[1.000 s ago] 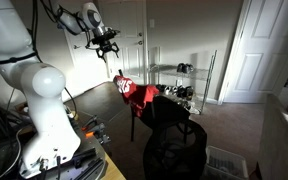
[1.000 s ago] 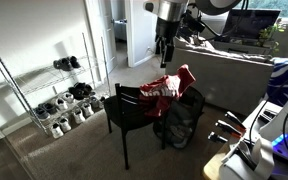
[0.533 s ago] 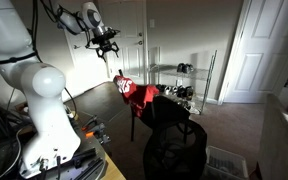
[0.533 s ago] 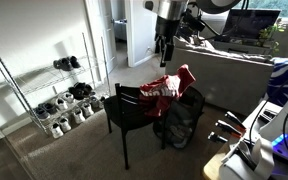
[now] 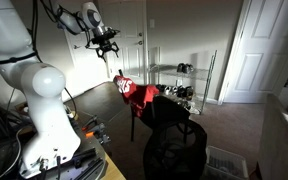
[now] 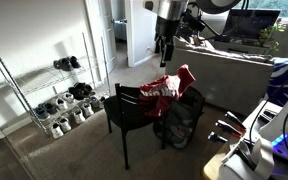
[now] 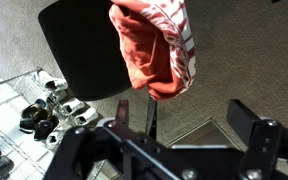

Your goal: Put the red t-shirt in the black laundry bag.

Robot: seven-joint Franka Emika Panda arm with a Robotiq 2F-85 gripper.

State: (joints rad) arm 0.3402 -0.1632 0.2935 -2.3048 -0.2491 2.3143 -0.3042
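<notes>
Hovering the gripper (image 6: 164,50) well above the chair (image 6: 127,112), I am looking down through the wrist view at the red t-shirt (image 7: 156,45), which is draped over the top of the chair's backrest. The jaws are standing wide apart with nothing between them, so no cloth is being carried. I am reading this as the approach step, ahead of the first grasp. In both exterior views the shirt is sitting up on the chair, and the black laundry bag (image 6: 181,122) is standing upright just beside it, with none of the shirt inside. For the next move, I am judging that I should be descending onto the thickest red fold while steering the fingers clear of the chair frame. Then I should be pinching enough cloth that the limp shirt is not sliding out as it rises. From there it is looking like a short carry sideways over the bag's rim before letting go. The shoe rack (image 6: 44,95) is standing well apart and is not getting in the way.
</notes>
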